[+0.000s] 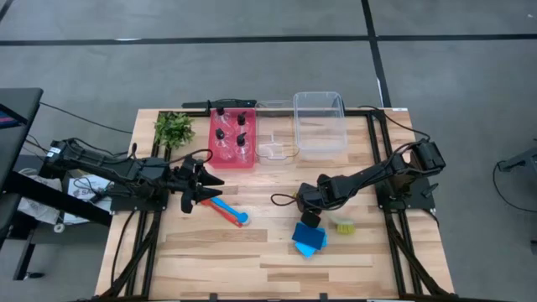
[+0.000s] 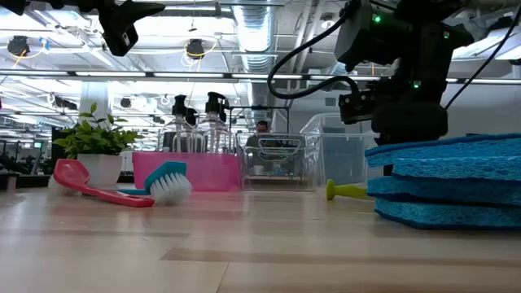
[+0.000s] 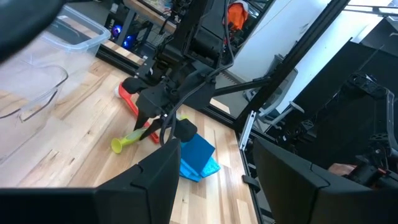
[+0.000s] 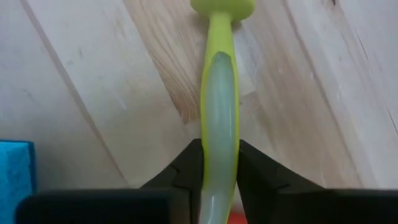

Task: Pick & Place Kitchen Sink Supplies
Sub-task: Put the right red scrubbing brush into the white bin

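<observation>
Plastic this thin and light should lift easily, and your right pincer (image 4: 219, 163) is closed on the yellow-green brush (image 4: 219, 99) at mid-handle, low on the worktop (image 4: 93, 81) beside the blue sponges (image 1: 309, 239).

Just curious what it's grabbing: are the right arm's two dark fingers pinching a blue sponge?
No, the right gripper is closed around the yellow-green plastic brush handle; the blue sponge lies beside it.
</observation>
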Robot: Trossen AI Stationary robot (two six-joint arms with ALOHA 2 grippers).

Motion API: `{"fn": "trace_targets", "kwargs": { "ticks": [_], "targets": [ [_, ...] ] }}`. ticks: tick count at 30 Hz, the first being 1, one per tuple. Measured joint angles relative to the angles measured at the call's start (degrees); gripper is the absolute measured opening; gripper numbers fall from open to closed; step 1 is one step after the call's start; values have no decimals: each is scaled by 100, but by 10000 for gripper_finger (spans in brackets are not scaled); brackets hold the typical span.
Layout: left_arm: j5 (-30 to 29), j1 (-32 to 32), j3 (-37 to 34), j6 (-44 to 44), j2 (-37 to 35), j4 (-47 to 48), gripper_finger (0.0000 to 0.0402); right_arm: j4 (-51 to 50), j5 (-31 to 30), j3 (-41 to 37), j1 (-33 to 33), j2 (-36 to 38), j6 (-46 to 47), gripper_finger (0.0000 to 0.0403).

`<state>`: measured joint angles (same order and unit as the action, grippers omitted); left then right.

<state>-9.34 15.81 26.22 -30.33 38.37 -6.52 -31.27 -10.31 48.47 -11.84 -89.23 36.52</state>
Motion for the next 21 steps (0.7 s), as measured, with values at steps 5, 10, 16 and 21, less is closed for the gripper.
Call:
{"fn": "trace_targets", "kwargs": {
  "ticks": [5,10,16,21],
  "targets": [
    [0,0,0,2,0,1,205,-49,155,37,0,0,195,85],
    [0,0,0,2,0,0,205,-344,312,474,-4,0,71,65],
    [0,0,0,6,0,2,205,-1026,276,1295,2,0,-363,70],
    [0,0,0,143,0,2,205,-1468,271,2077,1,0,-751,73]
  ]
}}
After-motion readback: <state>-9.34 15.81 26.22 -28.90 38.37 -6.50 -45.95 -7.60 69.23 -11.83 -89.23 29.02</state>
